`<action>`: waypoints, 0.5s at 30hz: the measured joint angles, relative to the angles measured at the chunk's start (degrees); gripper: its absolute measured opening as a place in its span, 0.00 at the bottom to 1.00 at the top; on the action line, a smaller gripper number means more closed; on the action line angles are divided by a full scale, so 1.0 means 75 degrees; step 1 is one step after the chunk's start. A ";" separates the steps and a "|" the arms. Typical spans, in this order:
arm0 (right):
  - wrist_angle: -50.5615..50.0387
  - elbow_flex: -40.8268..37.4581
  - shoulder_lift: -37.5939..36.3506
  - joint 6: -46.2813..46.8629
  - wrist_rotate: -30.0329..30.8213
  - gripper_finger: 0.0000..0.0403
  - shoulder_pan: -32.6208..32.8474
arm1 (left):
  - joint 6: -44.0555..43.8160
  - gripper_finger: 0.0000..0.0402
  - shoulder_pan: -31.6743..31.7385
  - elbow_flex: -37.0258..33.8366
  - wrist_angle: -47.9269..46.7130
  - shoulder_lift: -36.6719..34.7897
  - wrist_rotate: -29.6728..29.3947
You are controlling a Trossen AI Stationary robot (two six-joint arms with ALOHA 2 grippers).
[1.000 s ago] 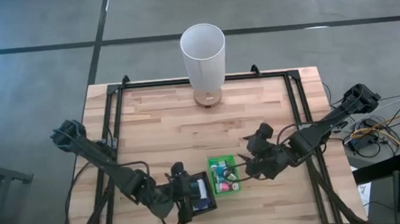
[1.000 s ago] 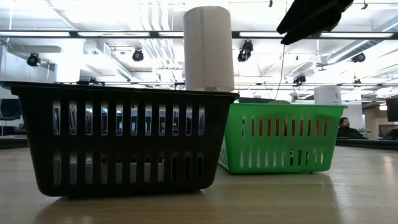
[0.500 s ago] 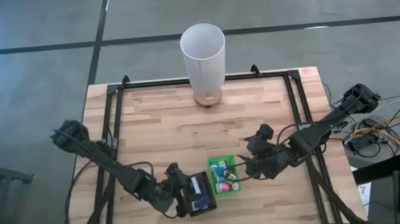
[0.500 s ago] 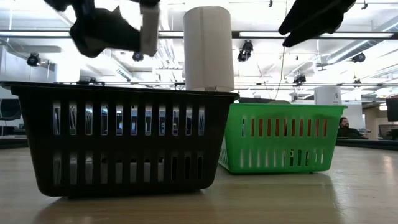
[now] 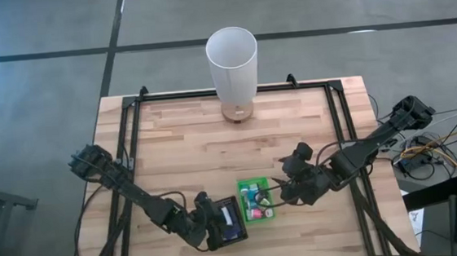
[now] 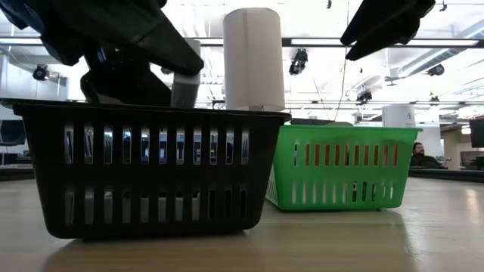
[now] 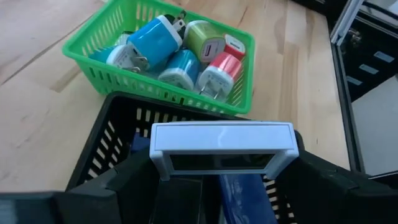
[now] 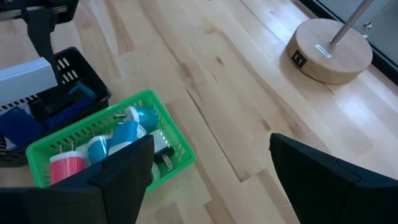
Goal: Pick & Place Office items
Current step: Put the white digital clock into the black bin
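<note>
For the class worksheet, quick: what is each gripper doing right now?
Left gripper: shut on a white block, over the black basket.
Right gripper: open, empty, beside the green basket.

**Two Dark Arms at a Workbench**

Both robot arms are matte black, built of slim jointed segments with bulkier knuckles. Thin black cables trail along each. The left gripper [image 7: 221, 186] and right gripper [image 8: 211, 180] end in broad, flat black fingers.

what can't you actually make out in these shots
- High view: the left gripper covers the left part of the black basket.
- Left wrist view: the white block it holds hides some of the basket's contents.
- Low view: basket walls hide part of what's inside the green basket.
- Right gripper: finger bases cut off in its wrist view.
</note>
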 joint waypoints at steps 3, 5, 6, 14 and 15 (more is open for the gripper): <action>0.0005 0.0000 0.0000 -0.0002 0.0002 0.78 0.0000 | -0.0021 0.71 0.0015 0.0007 0.0009 -0.0017 0.0000; 0.0008 0.0000 0.0000 -0.0006 0.0003 0.78 0.0000 | -0.0098 0.71 0.0021 0.0027 0.0015 -0.0023 -0.0003; 0.0011 0.0000 0.0000 -0.0006 0.0003 0.78 0.0000 | -0.0180 0.71 0.0026 0.0032 0.0029 -0.0026 -0.0003; -0.0002 -0.0026 0.0000 -0.0029 0.0003 0.78 0.0000 | -0.0647 0.94 0.0041 0.0032 -0.0003 -0.0010 -0.0003; 0.0002 -0.0026 0.0000 -0.0029 0.0003 0.78 0.0000 | -0.0602 0.92 0.0041 0.0032 -0.0003 -0.0012 -0.0003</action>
